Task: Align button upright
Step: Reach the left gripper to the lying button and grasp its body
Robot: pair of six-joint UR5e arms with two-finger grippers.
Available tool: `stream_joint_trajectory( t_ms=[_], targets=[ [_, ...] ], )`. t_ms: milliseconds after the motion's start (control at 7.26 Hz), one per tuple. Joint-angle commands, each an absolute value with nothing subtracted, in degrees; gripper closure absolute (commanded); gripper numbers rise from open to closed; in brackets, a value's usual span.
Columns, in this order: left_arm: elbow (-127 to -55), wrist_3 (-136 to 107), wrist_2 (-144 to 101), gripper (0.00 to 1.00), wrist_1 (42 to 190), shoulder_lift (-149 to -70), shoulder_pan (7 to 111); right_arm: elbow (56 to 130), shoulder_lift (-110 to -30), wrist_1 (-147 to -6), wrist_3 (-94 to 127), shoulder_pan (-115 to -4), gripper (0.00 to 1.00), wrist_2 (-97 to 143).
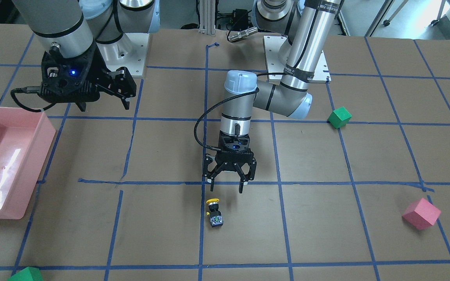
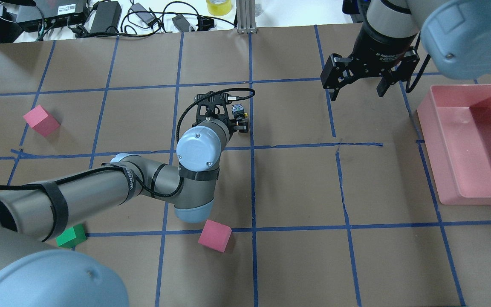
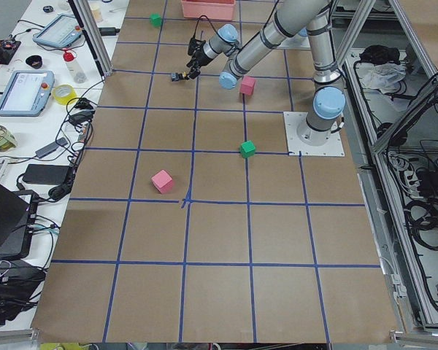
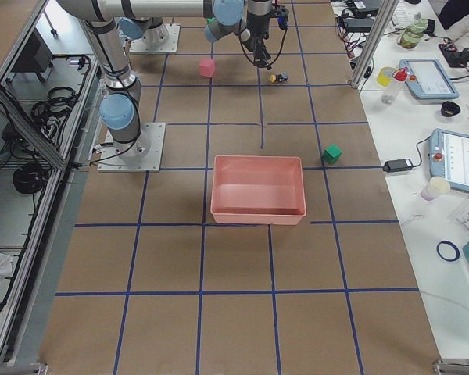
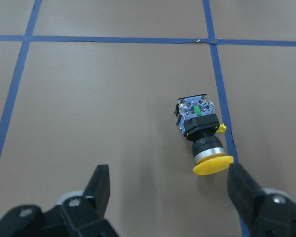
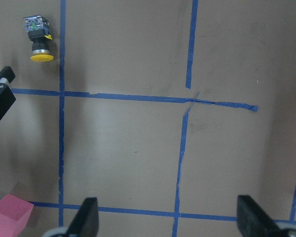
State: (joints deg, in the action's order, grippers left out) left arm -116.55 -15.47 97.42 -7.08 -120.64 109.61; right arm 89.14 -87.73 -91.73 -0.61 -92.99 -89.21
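The button point(image 1: 214, 212) lies on its side on the brown paper, its yellow cap point(image 1: 212, 201) pointing toward the robot and its black-and-silver base away. In the left wrist view the button point(image 5: 202, 136) lies just beyond the fingertips, close to the finger on that view's right. My left gripper point(image 1: 225, 189) is open and empty, hovering just short of the button. In the overhead view the left gripper point(image 2: 220, 111) partly hides the button point(image 2: 239, 111). My right gripper point(image 1: 104, 106) is open and empty, held high at the far side; its wrist view shows the button point(image 6: 37, 38) at top left.
A pink bin point(image 2: 437, 140) stands on the robot's right. A pink cube point(image 2: 214, 235) and a green cube point(image 2: 71, 236) lie near the left arm's elbow, and another pink cube point(image 2: 41, 120) lies far left. A green cube point(image 1: 25, 274) sits at the table's far edge.
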Motion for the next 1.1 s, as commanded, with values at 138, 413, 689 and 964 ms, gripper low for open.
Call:
stream_joint_trajectory(
  t_ms=[138, 413, 689, 964],
  targets=[
    [-113.6, -16.2, 99.1, 0.17, -7.1, -124.6, 112.1, 89.2, -87.8, -92.5, 0.0, -93.0, 0.0, -89.8],
    [-112.0, -18.9, 99.9, 0.16, -7.1, -126.1, 112.1, 89.1, -87.9, -93.0, 0.1, -93.1, 0.0, -89.8],
    [-111.8, -19.0, 100.7, 0.17, -7.1, -127.3, 112.2, 89.2, -87.9, -93.2, 0.0, -93.1, 0.0, -90.3],
    [-110.0, -19.0, 100.5, 0.17, -7.1, -128.2, 112.2, 89.2, -87.9, -93.3, -0.1, -93.1, 0.0, -90.2]
  ],
)
